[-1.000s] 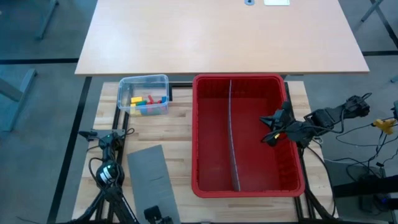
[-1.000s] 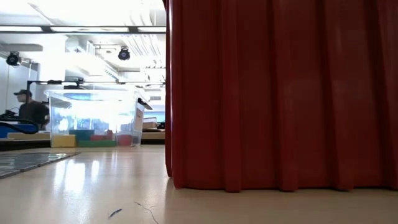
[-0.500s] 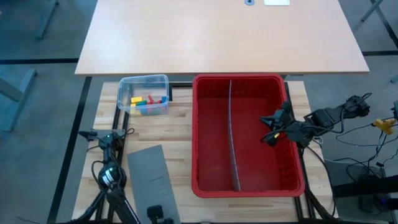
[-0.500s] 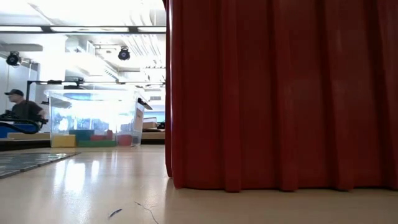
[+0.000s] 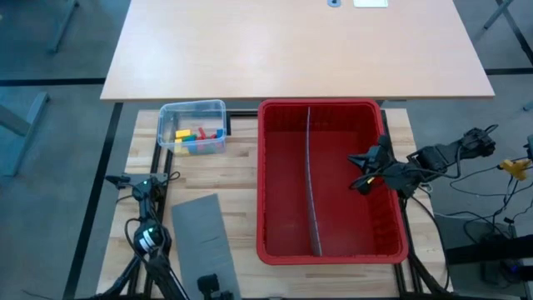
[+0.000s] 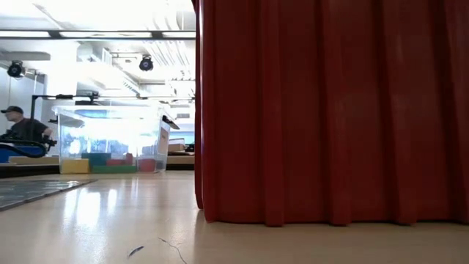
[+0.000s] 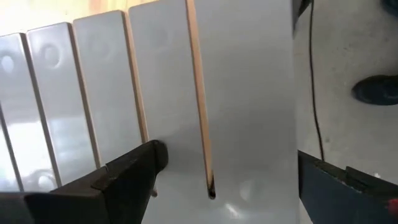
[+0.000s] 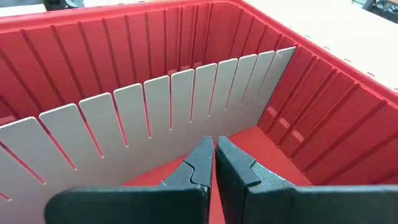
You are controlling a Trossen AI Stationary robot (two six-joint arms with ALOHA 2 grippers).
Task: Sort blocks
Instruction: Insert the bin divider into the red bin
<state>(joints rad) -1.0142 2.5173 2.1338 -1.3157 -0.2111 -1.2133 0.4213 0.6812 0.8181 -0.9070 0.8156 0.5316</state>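
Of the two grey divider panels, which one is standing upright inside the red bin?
The divider running down the middle of the red bin stands on edge, splitting it in two. The other panel lies flat on the table, left of the bin.

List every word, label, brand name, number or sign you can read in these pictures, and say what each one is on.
None can be read.
Red bin: no label or lettering shows.
Clear tub holding the blocks: no print visible.
Grey divider panels: plain; only round moulded marks, no characters.
White item at the far table's edge: too small to tell if it bears text.
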